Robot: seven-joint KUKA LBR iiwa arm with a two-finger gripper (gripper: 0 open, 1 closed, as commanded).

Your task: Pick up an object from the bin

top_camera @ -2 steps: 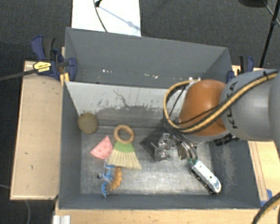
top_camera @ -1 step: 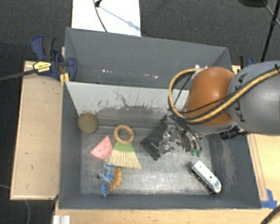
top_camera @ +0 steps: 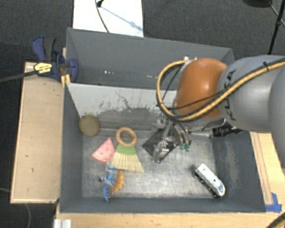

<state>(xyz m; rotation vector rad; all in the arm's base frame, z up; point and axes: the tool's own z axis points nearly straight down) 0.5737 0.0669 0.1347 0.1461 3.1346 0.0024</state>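
From above, your gripper (top_camera: 162, 150) hangs low over the middle of the bin (top_camera: 172, 182); open or closed, you can't tell. The little straw broom (top_camera: 125, 159) lies just beside it, toward the left wall: centre over its ring handle before closing.

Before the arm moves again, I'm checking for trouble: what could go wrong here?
The end effector sits low near the bin floor, between the small broom and the white toy bus, so it may come up with nothing. Sweeping toward the broom could scatter the pink wedge beside it.
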